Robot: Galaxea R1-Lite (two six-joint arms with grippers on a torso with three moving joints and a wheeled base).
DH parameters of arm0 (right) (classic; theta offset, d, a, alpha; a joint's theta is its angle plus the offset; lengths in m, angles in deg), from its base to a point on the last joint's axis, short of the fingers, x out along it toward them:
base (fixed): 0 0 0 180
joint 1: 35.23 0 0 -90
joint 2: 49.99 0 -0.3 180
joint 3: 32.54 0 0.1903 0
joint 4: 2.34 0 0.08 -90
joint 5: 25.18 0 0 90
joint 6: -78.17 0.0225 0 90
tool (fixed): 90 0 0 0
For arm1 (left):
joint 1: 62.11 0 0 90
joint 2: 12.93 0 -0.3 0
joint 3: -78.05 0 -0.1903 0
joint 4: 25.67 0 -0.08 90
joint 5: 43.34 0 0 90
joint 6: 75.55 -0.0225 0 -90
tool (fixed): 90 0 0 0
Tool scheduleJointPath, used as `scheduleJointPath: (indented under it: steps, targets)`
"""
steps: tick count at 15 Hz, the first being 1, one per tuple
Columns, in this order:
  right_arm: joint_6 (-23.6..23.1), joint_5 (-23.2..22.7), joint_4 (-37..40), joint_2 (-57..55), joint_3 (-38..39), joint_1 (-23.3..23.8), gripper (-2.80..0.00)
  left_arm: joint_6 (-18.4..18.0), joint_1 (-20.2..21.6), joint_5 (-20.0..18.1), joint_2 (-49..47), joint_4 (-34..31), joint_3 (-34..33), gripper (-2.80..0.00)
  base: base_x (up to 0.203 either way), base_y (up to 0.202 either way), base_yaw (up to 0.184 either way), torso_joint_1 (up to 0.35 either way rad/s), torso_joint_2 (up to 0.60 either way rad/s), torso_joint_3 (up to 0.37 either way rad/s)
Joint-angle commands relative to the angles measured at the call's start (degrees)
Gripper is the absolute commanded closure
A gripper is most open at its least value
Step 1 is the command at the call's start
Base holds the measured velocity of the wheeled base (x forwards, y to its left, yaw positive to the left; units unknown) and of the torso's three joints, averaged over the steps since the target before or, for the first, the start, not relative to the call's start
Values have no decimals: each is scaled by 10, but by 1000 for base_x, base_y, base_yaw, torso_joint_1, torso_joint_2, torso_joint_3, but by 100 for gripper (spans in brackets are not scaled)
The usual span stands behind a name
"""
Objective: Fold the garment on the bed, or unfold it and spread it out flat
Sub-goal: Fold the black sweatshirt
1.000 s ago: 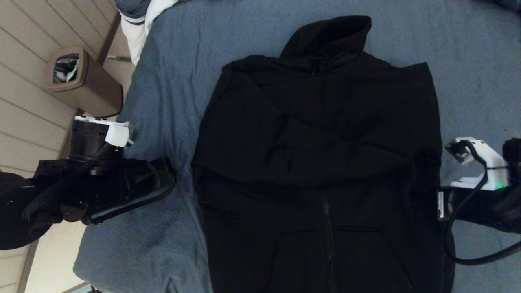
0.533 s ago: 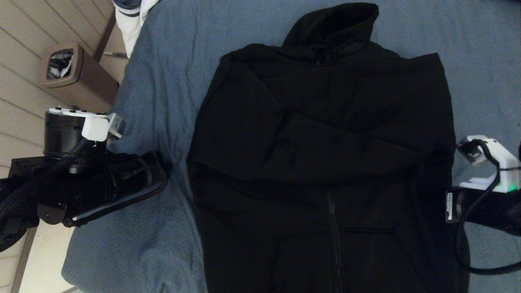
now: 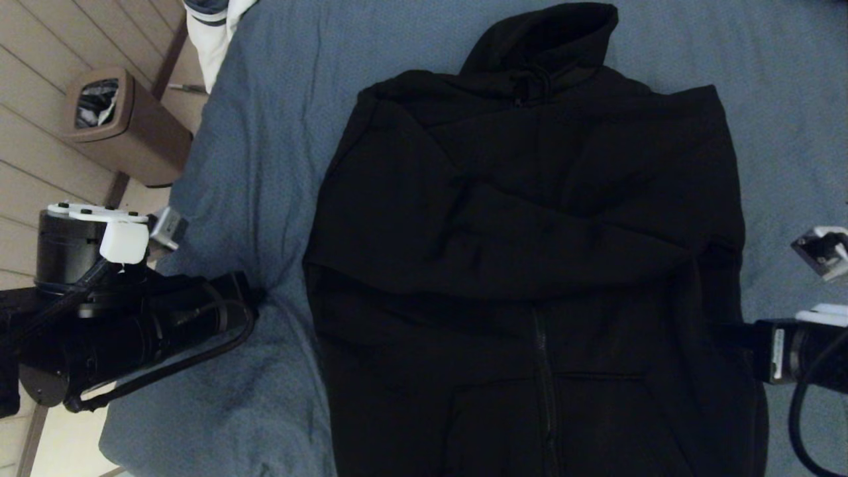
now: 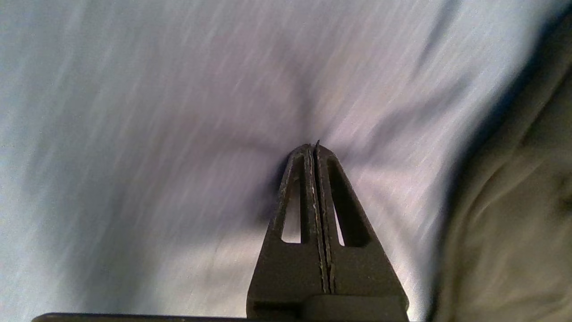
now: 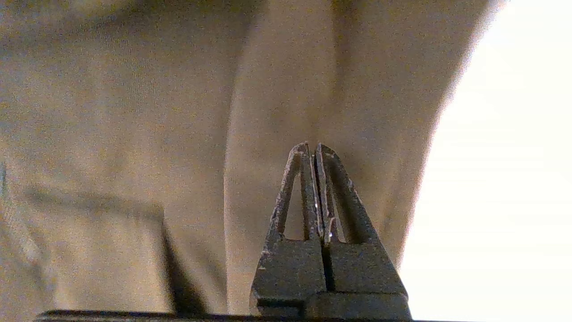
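The garment (image 3: 530, 252), a black zip hoodie, lies front-up on the blue-grey bed (image 3: 265, 132). Its hood points away from me and both sleeves are folded across the chest. My left arm (image 3: 146, 324) hovers over the sheet just left of the hoodie. In the left wrist view the left gripper (image 4: 313, 145) is shut and empty above bare sheet, with the garment's edge (image 4: 514, 232) beside it. My right arm (image 3: 788, 344) comes in at the hoodie's right side. The right gripper (image 5: 313, 145) is shut with nothing in it, just above the garment's fabric (image 5: 134, 112), near its edge with the sheet (image 5: 514, 134).
A brown waste bin (image 3: 126, 126) stands on the pale floor (image 3: 40, 165) left of the bed. A white and navy duvet (image 3: 212, 26) hangs at the bed's far left corner. The bed's left edge runs close behind my left arm.
The view shifted a little. Both arms have drawn back from the hoodie: the left to the left and nearer, the right toward the right edge. The hoodie lies as before.
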Motion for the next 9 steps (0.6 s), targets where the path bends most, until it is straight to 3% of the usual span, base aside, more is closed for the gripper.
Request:
scheduleJointPath:
  steps: [1, 5, 7, 9]
  targets:
    - [10, -2, 55, 41, -2, 18, 0, 1, 0, 1, 24, -11, -20, 0, 0, 0, 0, 0, 0, 0]
    - [11, -6, 108, 76, 27, 22, 0, -14, -2, -6, 90, -87, -21, 0, 0, 0, 0, 0, 0, 0]
    - [11, -12, 134, 94, 40, 22, 0, -14, -4, -54, 118, -135, -31, 0, 0, 0, 0, 0, 0, 0]
    - [11, -20, 169, 121, 45, 22, 0, -13, -4, -70, 126, -148, -43, 0, 0, 0, 0, 0, 0, 0]
